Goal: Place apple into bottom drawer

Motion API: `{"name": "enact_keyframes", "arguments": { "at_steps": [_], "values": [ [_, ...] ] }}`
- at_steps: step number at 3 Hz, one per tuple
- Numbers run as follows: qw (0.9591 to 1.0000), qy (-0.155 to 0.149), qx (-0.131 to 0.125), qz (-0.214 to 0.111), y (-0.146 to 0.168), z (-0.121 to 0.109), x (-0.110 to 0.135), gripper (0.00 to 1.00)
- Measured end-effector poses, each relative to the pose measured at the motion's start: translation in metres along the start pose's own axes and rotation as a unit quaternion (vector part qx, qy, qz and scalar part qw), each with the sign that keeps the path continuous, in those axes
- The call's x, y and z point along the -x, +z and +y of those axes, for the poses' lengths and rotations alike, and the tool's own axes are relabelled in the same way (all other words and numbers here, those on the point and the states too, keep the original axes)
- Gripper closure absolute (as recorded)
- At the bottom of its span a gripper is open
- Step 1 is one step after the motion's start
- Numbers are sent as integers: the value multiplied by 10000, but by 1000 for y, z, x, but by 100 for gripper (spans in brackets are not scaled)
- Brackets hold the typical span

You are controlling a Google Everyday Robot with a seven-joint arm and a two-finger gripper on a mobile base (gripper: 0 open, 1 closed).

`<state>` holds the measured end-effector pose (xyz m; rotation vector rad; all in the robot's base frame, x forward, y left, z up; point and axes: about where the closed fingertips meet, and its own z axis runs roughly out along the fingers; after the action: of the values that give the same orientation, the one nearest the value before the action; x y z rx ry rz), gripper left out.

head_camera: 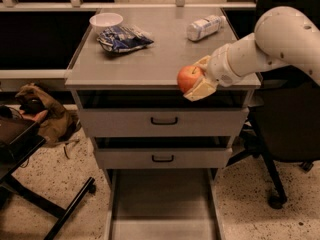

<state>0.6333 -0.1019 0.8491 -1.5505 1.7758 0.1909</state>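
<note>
The red-orange apple [189, 78] is held in my gripper [199, 79], which is shut on it with cream fingers [201, 90] above and below the fruit. The apple hangs at the front edge of the cabinet top, right of centre, above the drawer fronts. My white arm [260, 46] reaches in from the right. The bottom drawer [162, 204] is pulled out at the foot of the cabinet, a wide flat grey tray with low side rails, directly below and slightly left of the apple.
On the grey cabinet top [165, 49] stand a white bowl [106, 20], a blue snack bag [123, 38] and a lying plastic bottle [205, 27]. Two closed upper drawers with black handles [164, 120]. A black chair [280, 134] is at the right, a chair base [45, 204] at the left.
</note>
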Motion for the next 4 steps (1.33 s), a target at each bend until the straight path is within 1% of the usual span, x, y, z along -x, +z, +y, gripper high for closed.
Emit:
{"name": "enact_keyframes", "arguments": {
  "at_steps": [1, 2, 3, 4],
  "values": [
    [10000, 0, 0, 0, 0, 0, 0, 100],
    [10000, -4, 56, 37, -9, 24, -10, 100],
    [9999, 32, 127, 26, -24, 68, -29, 100],
    [9994, 147, 313, 16, -20, 107, -59, 100]
  ]
}}
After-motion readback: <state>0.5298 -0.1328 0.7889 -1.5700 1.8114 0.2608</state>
